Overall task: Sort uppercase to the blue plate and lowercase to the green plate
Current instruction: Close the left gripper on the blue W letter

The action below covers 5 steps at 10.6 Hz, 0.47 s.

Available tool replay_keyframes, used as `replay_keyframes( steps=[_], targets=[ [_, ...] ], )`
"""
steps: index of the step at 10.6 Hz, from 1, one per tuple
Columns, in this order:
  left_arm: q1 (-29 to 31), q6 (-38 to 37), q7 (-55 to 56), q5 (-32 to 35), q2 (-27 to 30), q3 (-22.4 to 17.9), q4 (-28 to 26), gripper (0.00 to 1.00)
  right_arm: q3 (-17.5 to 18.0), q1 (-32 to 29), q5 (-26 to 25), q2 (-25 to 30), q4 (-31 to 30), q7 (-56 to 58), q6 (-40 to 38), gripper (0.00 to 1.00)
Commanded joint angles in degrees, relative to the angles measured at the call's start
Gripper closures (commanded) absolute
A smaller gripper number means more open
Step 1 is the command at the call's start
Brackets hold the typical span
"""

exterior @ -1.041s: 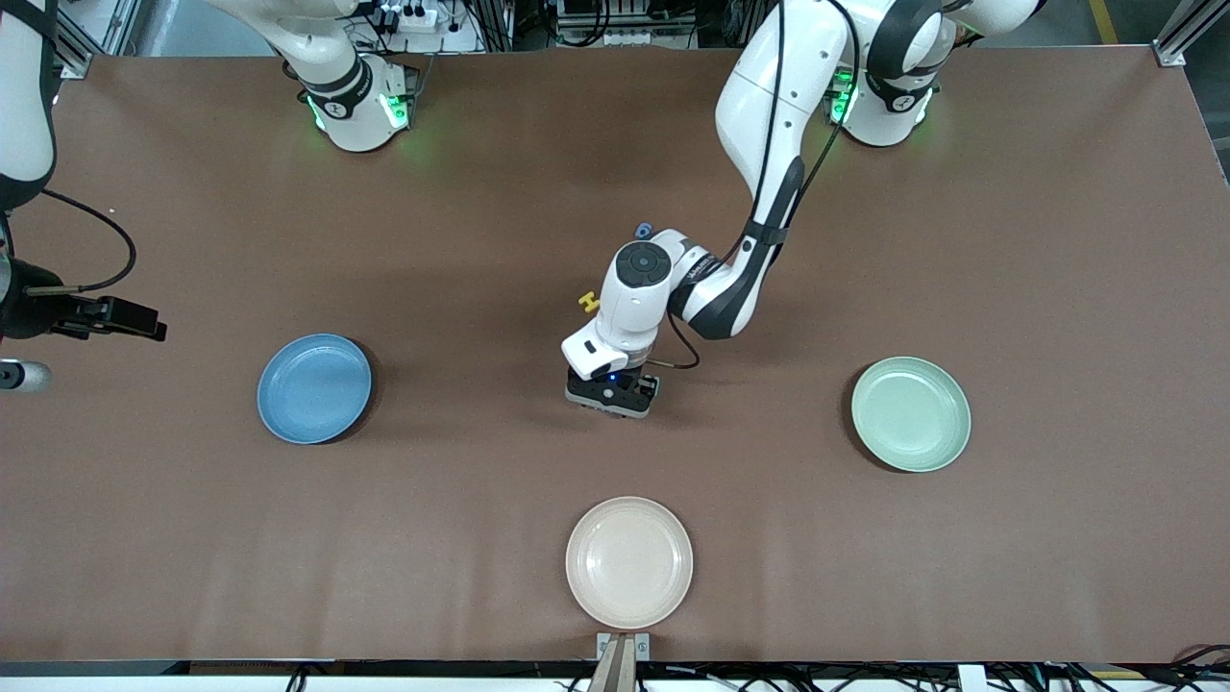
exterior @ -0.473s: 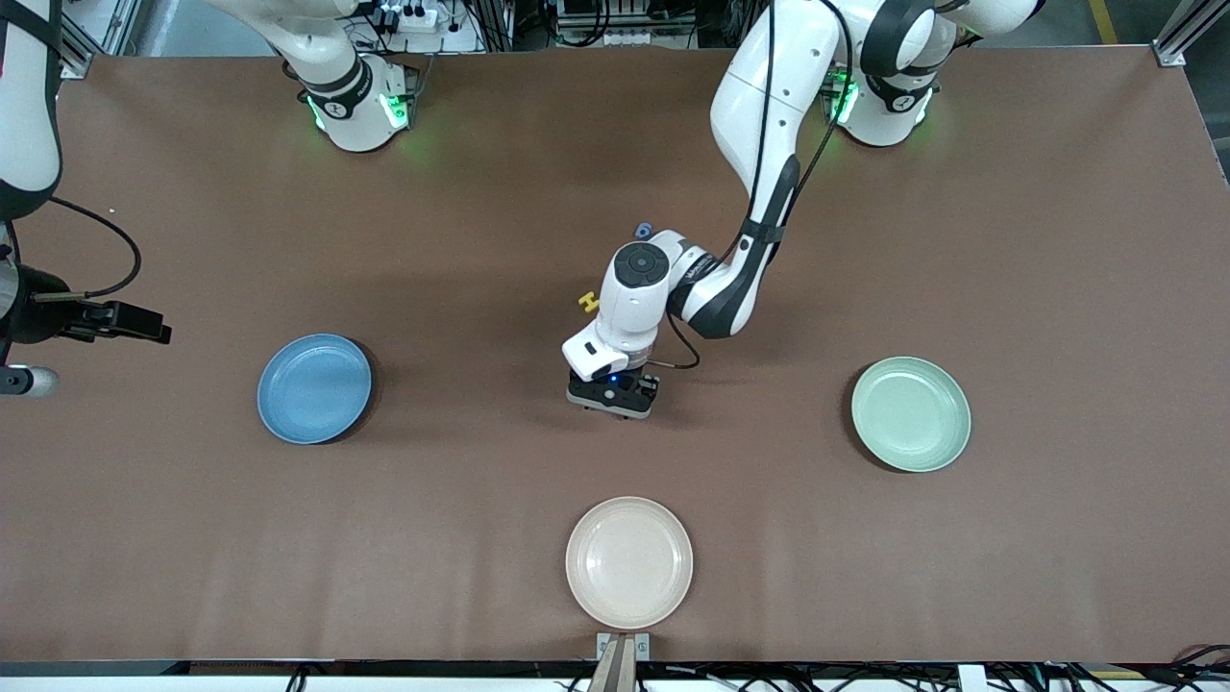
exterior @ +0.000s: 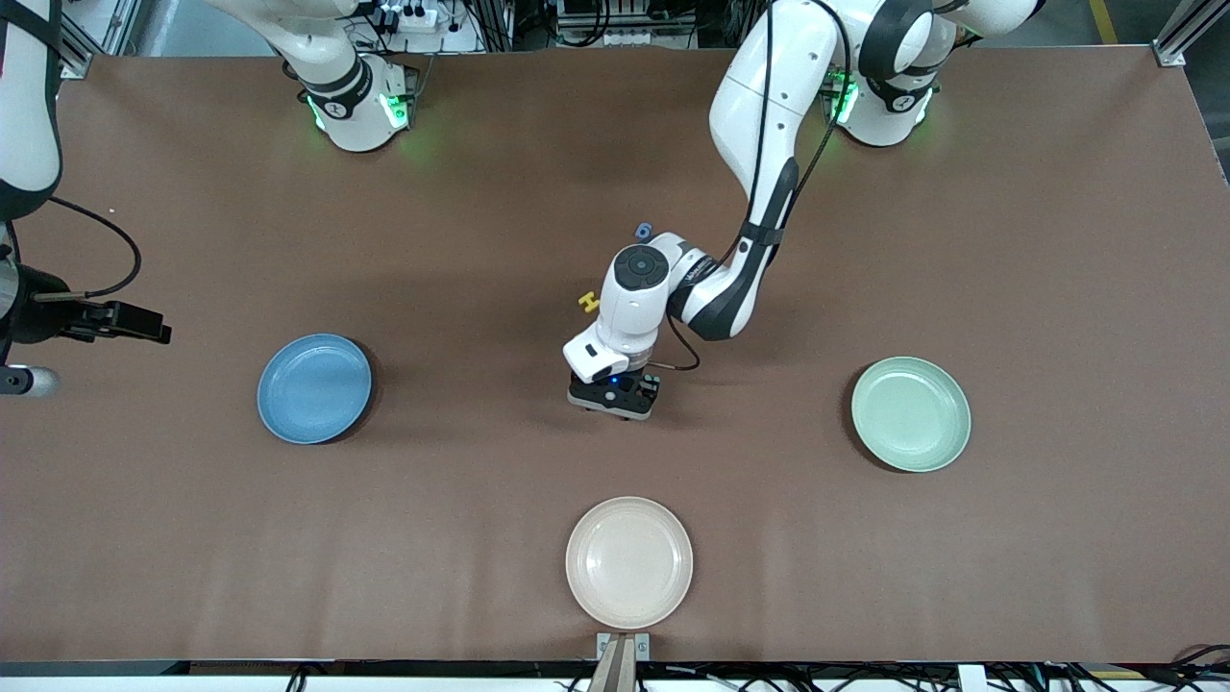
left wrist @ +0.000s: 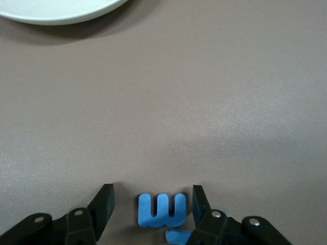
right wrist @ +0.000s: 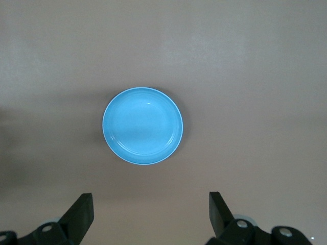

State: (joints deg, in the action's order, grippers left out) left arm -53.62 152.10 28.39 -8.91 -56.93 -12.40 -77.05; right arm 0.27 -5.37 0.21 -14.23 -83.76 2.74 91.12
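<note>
Left wrist view: the blue three-pronged letter [left wrist: 162, 210] lies flat on the counter [left wrist: 204, 102] between the fingers of the left gripper [left wrist: 151, 204], one finger [left wrist: 104, 204] apart from it, the other finger [left wrist: 200, 203] just beside it; another blue piece [left wrist: 178, 236] peeks out next to that finger.
Left gripper state: parted around the letter, not yet clamped on it.
Left gripper place: low over the middle of the counter, between the blue plate [exterior: 314, 388] and the green plate [exterior: 910, 413].
Right gripper [right wrist: 151, 212]: spread wide, holding nothing, waiting high over the blue plate [right wrist: 142, 125] at the right arm's end.
Other letters: yellow H [exterior: 588, 301] and a small blue letter [exterior: 643, 231] show beside the left arm's wrist, farther from the front camera than the gripper.
Cream plate [exterior: 628, 562]: near the counter's front edge, well apart from the gripper; its rim [left wrist: 56, 11] shows in the left wrist view.
Open room: bare brown counter lies all round the three plates.
Writing: none legible.
</note>
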Motion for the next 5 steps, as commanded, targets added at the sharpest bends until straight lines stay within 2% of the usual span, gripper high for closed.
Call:
replay_keyframes(
  steps=[1,3,5],
  targets=[
    [-1.6,0.4,-1.4,-2.6,-1.2,-1.7,1.5,0.31,0.8,-0.8,0.1,-0.2,0.3,-0.3,0.0,0.0],
    [-1.7,0.4,-1.4,-2.6,-1.2,-1.7,1.5,0.32,0.8,-0.8,0.1,-0.2,0.3,-0.3,0.0,0.0],
    [-1.8,0.4,-1.4,-2.6,-1.2,-1.7,1.5,0.38,0.8,-0.7,0.1,-0.2,0.3,-0.5,0.0,0.0]
  ],
)
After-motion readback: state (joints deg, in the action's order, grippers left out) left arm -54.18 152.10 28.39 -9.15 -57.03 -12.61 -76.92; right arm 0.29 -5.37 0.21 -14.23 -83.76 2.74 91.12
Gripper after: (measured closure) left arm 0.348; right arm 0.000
